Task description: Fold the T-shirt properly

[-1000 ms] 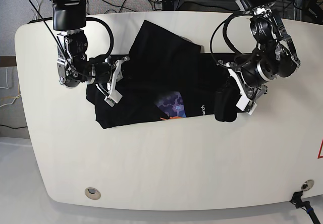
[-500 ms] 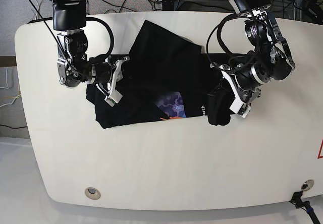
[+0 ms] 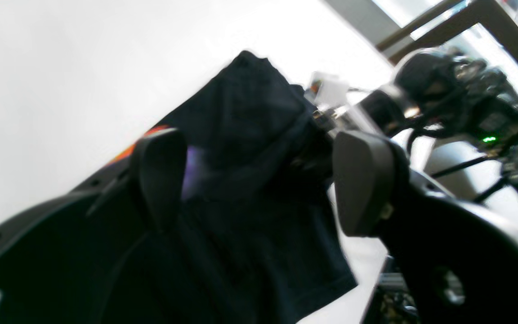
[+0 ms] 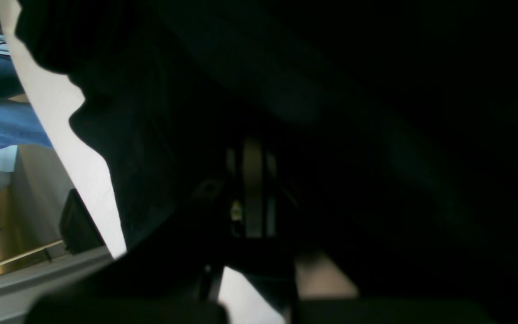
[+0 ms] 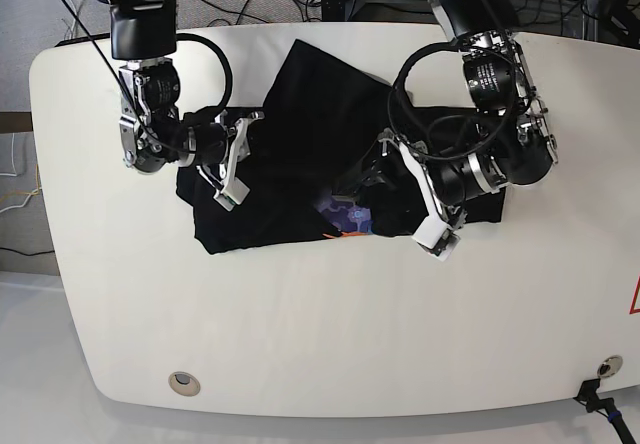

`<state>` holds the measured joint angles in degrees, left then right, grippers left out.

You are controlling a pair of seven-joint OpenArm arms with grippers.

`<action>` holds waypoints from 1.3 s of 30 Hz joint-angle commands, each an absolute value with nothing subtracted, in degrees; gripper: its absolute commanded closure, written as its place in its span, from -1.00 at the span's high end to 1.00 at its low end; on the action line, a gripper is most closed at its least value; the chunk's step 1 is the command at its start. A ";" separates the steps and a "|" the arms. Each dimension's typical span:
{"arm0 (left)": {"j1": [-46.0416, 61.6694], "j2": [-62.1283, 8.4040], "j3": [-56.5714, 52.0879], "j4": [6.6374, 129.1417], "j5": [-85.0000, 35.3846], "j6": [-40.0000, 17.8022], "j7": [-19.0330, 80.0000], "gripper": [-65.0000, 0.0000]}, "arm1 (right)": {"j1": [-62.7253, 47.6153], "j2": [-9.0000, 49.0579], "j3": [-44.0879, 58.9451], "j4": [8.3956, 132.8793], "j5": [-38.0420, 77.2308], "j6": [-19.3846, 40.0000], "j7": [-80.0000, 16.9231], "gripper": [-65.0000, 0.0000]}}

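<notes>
Left wrist: left tool [image 3: 259, 180] spread wide, black cotton T-shirt [image 3: 250, 135] bunched on the desk below the fingers. Right wrist: dark cloth filling the view, right tool pressed together. Base: crumpled on the white desk [image 5: 300, 344], far-centre, between both tools.

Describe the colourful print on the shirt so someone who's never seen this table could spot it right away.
Start at the white table, then find the black T-shirt crumpled across its far half between the two arms. Along the shirt's near edge, just beside the open left gripper, sits the print: a small purple-blue patch with an orange streak, the only colour on the dark cloth.
</notes>
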<state>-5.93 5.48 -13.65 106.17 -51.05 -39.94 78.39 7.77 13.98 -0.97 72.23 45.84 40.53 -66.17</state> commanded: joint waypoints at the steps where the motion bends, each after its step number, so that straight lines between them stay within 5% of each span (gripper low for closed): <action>1: -8.40 1.01 -15.96 107.12 -51.56 -40.00 76.62 0.48 | 7.78 14.37 -1.19 72.13 41.80 40.00 -69.23 -1.00; 10: -7.43 -14.20 -12.97 106.86 -36.26 -40.00 72.31 0.48 | 7.87 14.20 -1.10 72.22 41.80 40.00 -69.23 -1.00; 27: 0.04 -14.73 -1.80 89.71 -7.08 -40.00 43.21 0.47 | 11.82 14.20 -0.92 72.48 42.24 40.00 -69.23 -1.00; 39: 0.13 -14.81 -1.80 85.14 -5.05 -40.00 40.57 0.47 | 17.54 15.08 3.47 72.48 55.78 40.00 -73.01 -1.00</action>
<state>0.47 -14.35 -1.69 84.84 -6.48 -40.14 39.33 15.05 14.76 2.39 71.50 51.00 39.83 -72.01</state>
